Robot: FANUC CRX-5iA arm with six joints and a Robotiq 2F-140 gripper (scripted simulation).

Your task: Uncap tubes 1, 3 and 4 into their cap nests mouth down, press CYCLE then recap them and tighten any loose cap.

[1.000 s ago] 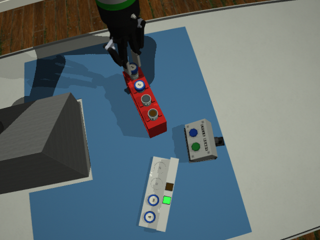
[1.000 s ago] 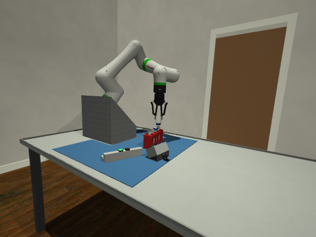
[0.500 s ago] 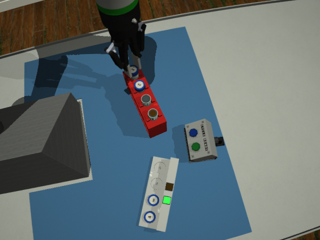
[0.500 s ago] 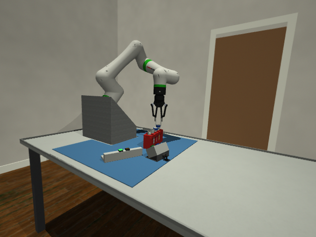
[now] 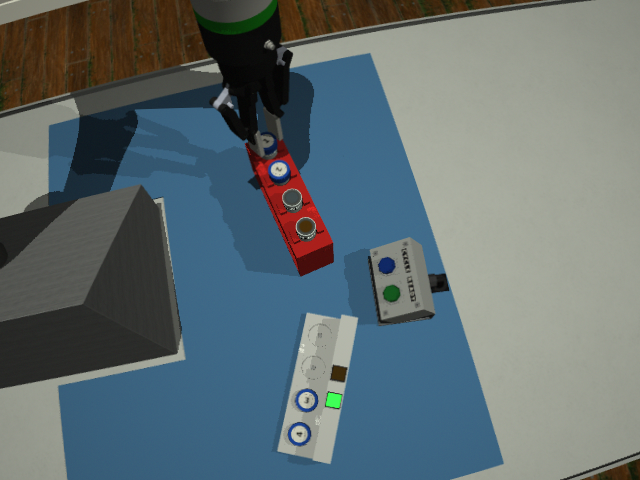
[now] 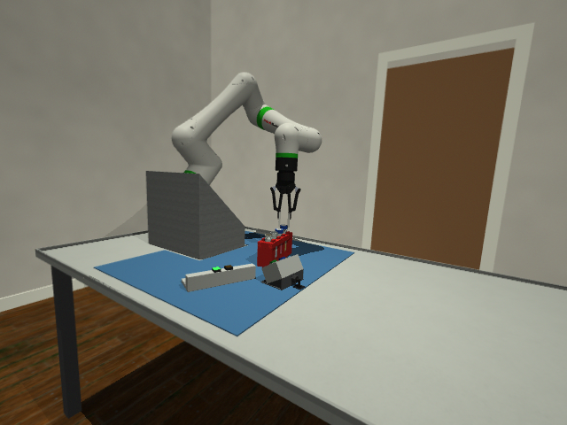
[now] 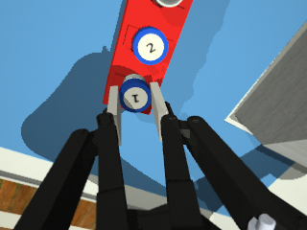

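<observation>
The red decapping station point(image 5: 290, 204) stands on the blue mat. My gripper point(image 5: 264, 140) is shut on cap 1 point(image 5: 267, 142), a blue cap with a white dot, and holds it right over tube 1 at the station's far end; in the wrist view cap 1 point(image 7: 134, 93) sits between my fingers. I cannot tell if it touches the tube. Cap 2 point(image 5: 278, 170) is on tube 2. Tube 3 point(image 5: 292, 198) and tube 4 point(image 5: 306, 227) are open. Cap 3 point(image 5: 306, 399) and cap 4 point(image 5: 298, 433) lie in their nests on the cap tray point(image 5: 316, 390). The green lamp point(image 5: 333, 400) is lit.
The small desk point(image 5: 401, 280) with the blue CYCLE key point(image 5: 386, 265) and the green READY key point(image 5: 391, 293) stands right of the station. The amber lamp point(image 5: 338, 373) is dark. A large grey wedge block point(image 5: 77, 279) stands at the left.
</observation>
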